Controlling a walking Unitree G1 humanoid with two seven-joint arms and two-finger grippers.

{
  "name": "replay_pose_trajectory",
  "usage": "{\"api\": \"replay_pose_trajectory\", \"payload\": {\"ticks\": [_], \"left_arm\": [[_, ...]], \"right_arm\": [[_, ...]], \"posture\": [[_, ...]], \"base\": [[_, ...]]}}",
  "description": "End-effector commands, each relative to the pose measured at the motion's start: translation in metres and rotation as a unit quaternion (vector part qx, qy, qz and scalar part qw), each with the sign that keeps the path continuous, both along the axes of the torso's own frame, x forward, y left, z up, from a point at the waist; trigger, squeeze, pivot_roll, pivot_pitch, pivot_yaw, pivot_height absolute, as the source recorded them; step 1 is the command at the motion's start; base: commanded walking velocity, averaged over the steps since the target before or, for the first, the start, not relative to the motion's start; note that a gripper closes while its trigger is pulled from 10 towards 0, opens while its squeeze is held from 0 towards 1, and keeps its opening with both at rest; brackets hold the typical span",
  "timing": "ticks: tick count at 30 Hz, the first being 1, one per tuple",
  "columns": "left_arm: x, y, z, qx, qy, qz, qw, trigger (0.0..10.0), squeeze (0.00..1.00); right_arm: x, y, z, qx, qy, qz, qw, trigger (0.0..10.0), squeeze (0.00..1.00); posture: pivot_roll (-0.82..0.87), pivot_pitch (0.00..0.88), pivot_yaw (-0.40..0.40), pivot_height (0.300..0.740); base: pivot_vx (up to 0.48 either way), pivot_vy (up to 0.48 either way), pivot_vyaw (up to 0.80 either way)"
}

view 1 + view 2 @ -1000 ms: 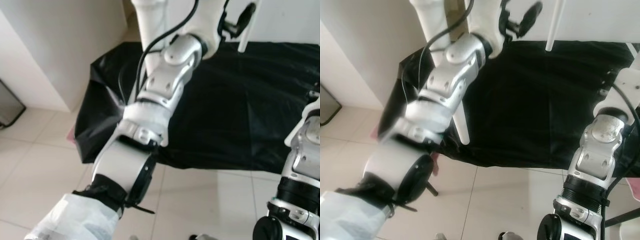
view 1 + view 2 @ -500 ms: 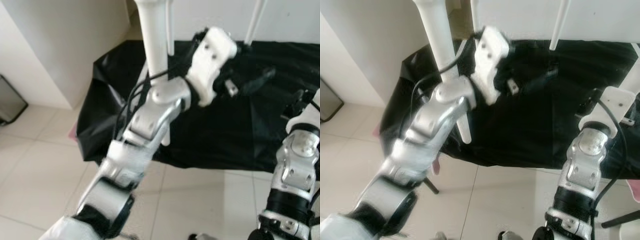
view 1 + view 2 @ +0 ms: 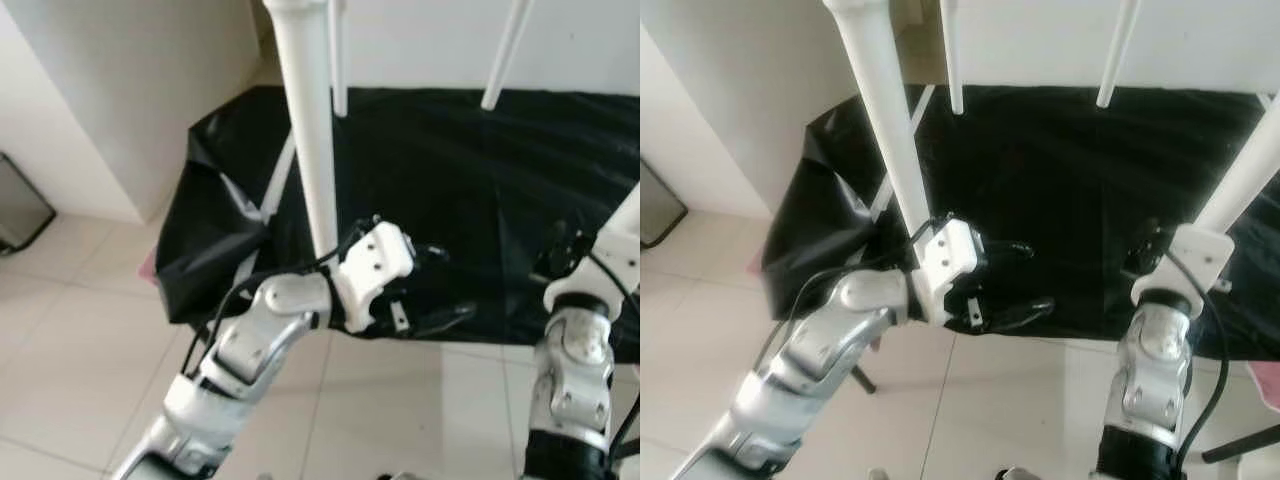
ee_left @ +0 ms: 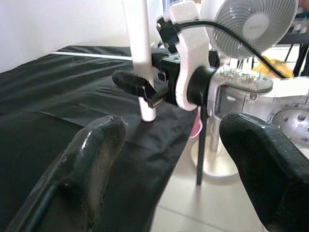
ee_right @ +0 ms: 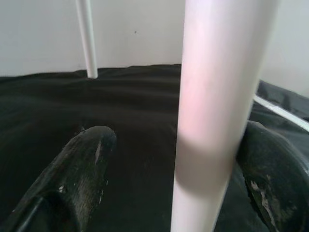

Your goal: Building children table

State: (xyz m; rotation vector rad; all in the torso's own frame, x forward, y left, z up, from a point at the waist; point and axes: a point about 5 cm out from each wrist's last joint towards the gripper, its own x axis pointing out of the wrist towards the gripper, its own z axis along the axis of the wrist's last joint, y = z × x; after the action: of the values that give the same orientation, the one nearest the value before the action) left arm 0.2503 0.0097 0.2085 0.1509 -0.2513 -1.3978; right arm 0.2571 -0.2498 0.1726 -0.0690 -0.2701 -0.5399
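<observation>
An upright children's table stands on a surface covered in black plastic [image 3: 1070,180], its white legs pointing down. The near-left leg [image 3: 885,130] is thick; two thin far legs [image 3: 952,60] [image 3: 1115,55] stand at the back. My left gripper [image 3: 1025,282] hovers open over the plastic's front edge, just right of the near-left leg, holding nothing. The left wrist view has its open fingers [image 4: 96,150] facing my right gripper. My right gripper [image 5: 178,133] is open, with the near-right leg [image 5: 217,96] standing between its fingers, close to one finger [image 5: 270,164]. Its wrist [image 3: 1195,255] sits at that leg's base.
Pale tiled floor [image 3: 1020,400] lies in front of the table. A white wall or cabinet [image 3: 730,90] stands on the left with a dark object [image 3: 655,205] on the floor. A standing fan [image 4: 256,24] and a pink item [image 3: 1265,375] are to the right.
My left arm has swung down from beside the far legs to the plastic's front edge. My right gripper has come down to the near-right leg.
</observation>
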Motion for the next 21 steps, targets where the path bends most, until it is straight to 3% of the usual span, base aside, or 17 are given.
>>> {"api": "replay_pose_trajectory", "payload": {"ticks": [1,8,12,15,21], "left_arm": [[0.002,0.005,0.001,-0.007,0.005,0.024,1.000,10.0,0.00],[-0.011,0.035,-0.020,0.003,0.037,0.056,0.998,10.0,0.00],[-0.009,0.043,-0.025,0.015,0.031,0.071,0.997,10.0,0.00],[-0.002,0.058,-0.027,0.029,0.027,0.094,0.995,10.0,0.00],[-0.005,0.075,-0.024,0.027,0.022,0.099,0.995,10.0,0.00]], "right_arm": [[0.001,0.009,0.000,0.007,-0.008,0.025,1.000,10.0,0.00],[-0.014,0.009,-0.006,0.010,-0.022,0.023,0.999,10.0,0.00],[-0.018,0.012,-0.008,0.010,-0.026,0.042,0.999,10.0,0.00],[-0.025,0.018,-0.010,0.018,-0.031,0.067,0.997,10.0,0.00],[-0.033,0.030,-0.016,0.006,-0.020,0.110,0.994,10.0,0.00]], "posture": [[0.03,0.051,0.020,0.740],[0.03,0.053,0.019,0.740],[0.04,0.053,0.016,0.740],[0.04,0.052,0.014,0.740],[0.03,0.048,0.014,0.740]], "base": [[0.000,0.000,0.00],[0.000,0.000,0.00],[0.000,0.000,0.00],[0.000,0.000,0.00],[0.000,0.000,0.00]]}}
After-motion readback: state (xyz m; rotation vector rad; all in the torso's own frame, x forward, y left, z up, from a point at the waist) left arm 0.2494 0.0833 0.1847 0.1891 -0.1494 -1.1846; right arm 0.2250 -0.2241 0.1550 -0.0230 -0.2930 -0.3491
